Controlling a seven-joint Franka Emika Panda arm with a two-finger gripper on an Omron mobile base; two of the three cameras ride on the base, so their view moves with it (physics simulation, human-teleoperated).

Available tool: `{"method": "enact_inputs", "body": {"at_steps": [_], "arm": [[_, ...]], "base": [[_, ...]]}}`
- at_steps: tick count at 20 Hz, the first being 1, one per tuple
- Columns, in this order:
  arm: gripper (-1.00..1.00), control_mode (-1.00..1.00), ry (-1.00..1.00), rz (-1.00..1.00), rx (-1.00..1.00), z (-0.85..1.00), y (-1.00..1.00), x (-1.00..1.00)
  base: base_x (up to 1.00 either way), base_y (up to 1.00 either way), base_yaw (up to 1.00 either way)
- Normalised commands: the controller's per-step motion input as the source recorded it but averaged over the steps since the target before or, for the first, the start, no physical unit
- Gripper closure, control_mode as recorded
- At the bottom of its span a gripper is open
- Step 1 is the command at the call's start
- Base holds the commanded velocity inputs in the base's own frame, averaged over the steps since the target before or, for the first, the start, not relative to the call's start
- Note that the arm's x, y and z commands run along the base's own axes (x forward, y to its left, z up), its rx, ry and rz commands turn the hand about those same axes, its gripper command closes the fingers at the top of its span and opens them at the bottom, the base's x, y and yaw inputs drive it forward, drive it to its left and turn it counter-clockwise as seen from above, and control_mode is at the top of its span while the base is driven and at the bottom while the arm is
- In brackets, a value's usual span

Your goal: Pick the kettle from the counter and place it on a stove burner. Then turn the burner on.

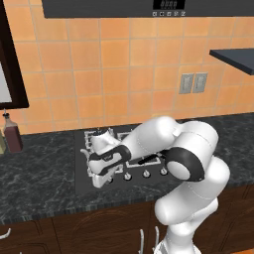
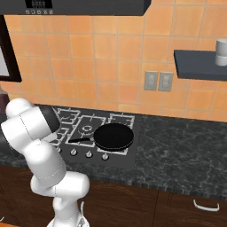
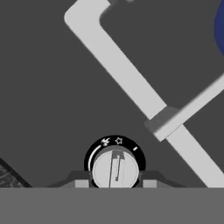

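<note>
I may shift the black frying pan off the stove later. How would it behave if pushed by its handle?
The frying pan looks wide and flat, so it probably would not tip. It sits on wire grates, so it may catch rather than glide. Pushed at the long handle, off centre, it would likely pivot.

Arm [image 1: 193,168] rises from base, upper link leans fwd, elbow bent sharply, forearm reaching left & down. Wrist rolled, hand pointing downward. Gripper [image 1: 99,179] low, at far end of forearm. Jaws narrowly apart, one dark tip on each side of a round knob [image 3: 115,168] in hand view; contact can't be confirmed. In right base view, shoulder & upper link [image 2: 33,128] bulk at left, forearm running away from camera.
</note>
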Motion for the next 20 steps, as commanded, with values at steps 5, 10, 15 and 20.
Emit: {"method": "enact_inputs", "body": {"at_steps": [5, 10, 15, 20], "arm": [[1.00, -1.00, 0.00, 0.23, 0.00, 0.00, -0.03, 0.00], [1.00, -1.00, 0.00, 0.23, 0.00, -0.03, -0.06, 0.00], [1.00, -1.00, 0.00, 0.22, 0.00, 0.00, -0.06, 0.00], [1.00, -1.00, 0.00, 0.09, 0.00, 0.00, 0.00, -0.06]], "base": [[0.00, 0.00, 0.00], [0.00, 0.00, 0.00], [0.00, 0.00, 0.00], [0.00, 0.00, 0.00]]}}
